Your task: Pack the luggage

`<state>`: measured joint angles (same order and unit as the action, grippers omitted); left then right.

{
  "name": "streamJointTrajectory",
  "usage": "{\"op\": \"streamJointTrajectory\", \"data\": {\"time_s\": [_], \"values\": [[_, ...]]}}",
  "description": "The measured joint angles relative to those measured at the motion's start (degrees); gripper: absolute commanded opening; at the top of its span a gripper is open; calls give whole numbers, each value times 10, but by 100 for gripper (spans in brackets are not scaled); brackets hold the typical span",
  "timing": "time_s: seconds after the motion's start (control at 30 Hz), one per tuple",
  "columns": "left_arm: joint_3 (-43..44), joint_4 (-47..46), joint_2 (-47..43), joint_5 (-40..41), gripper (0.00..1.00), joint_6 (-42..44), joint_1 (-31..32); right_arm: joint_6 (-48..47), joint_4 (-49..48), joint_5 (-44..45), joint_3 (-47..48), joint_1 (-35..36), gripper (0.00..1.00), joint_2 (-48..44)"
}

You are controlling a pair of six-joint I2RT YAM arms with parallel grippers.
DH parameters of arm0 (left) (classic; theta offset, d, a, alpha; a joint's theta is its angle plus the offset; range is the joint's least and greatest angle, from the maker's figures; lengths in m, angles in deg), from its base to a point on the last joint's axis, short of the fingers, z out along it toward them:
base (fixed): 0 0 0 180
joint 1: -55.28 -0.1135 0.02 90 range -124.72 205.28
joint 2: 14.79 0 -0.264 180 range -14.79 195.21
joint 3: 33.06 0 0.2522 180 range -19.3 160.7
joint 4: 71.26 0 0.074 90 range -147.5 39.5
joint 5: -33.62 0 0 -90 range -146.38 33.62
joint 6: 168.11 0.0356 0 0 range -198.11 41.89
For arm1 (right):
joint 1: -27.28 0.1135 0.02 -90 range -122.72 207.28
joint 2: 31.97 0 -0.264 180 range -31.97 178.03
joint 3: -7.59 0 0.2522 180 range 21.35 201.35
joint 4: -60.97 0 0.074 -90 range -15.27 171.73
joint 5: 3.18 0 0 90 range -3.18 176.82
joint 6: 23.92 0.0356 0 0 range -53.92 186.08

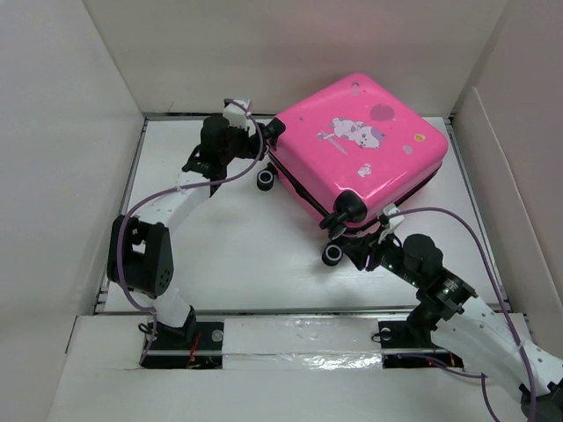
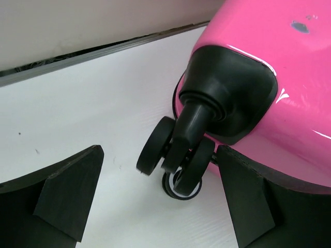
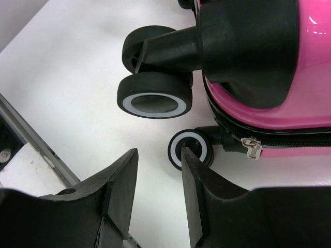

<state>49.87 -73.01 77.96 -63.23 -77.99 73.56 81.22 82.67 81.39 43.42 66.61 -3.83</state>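
Observation:
The pink luggage (image 1: 361,145) lies flat at the back right of the table with its lid down and the cartoon print facing up. My left gripper (image 1: 257,148) is open at the luggage's back left corner; in the left wrist view (image 2: 159,155) its fingers stand either side of a black caster (image 2: 178,150) without touching it. My right gripper (image 1: 374,246) is at the near corner; in the right wrist view (image 3: 159,152) it is open a little and empty. Its right fingertip is just in front of a white-ringed wheel (image 3: 190,148), below the bigger caster (image 3: 155,95).
White cardboard walls (image 1: 79,132) enclose the table on the left, back and right. A silver zipper pull (image 3: 252,148) hangs at the luggage's seam. A taped front ledge (image 1: 299,338) runs between the arm bases. Purple cables trail along both arms.

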Motion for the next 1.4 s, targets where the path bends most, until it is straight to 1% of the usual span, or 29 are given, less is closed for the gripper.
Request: {"op": "streamJointTrajectory", "data": {"time_s": [0.17, 0.37, 0.5, 0.67, 0.77, 0.8, 0.87, 0.9, 0.93, 0.97, 1.0, 1.03, 1.1, 1.17, 1.27, 1.33, 1.4], "values": [[89, 97, 53, -14, 90, 66, 9, 0, -11, -9, -5, 0, 46, -12], [120, 173, 79, -37, 89, 97, 8, -2, -21, -11, -5, 0, 47, -8], [152, 195, 106, -42, 87, 105, 8, -2, -22, -12, -5, 0, 47, -3], [165, 196, 122, -50, 83, 106, 8, -2, -22, -11, -5, 0, 47, -3], [171, 197, 128, -55, 74, 105, 8, -2, -22, -10, -5, 0, 47, -3], [175, 197, 131, -56, 62, 105, 8, -2, -21, -10, -5, 0, 47, -3], [183, 197, 137, -64, 44, 103, 8, -2, -21, -7, -5, 0, 47, -3], [186, 197, 140, -73, 28, 108, 8, -1, -21, -3, -5, 0, 47, -3], [189, 197, 140, -85, 21, 119, 8, 0, -20, 1, -5, 0, 47, -3], [191, 200, 136, -103, 16, 131, 8, 1, -19, 9, -5, 0, 48, -3], [191, 201, 134, -110, 7, 133, 8, 3, -20, 18, -6, 0, 48, -3], [186, 197, 132, -109, 2, 127, 8, 7, -20, 28, -8, 0, 48, -4], [161, 163, 125, -105, 0, 102, 8, 13, -20, 47, -14, -2, 44, -4], [110, 101, 106, -106, 0, 71, 7, 18, -19, 59, -15, -4, 42, 0], [4, -9, 59, -104, 0, 16, 7, 21, -19, 75, -14, -6, 42, 12], [-61, -65, 26, -97, 0, -24, 11, 20, -15, 85, -13, -10, 42, 17], [-145, -144, -20, -85, 0, -70, 15, 19, -13, 88, -12, -17, 44, 22]]}}
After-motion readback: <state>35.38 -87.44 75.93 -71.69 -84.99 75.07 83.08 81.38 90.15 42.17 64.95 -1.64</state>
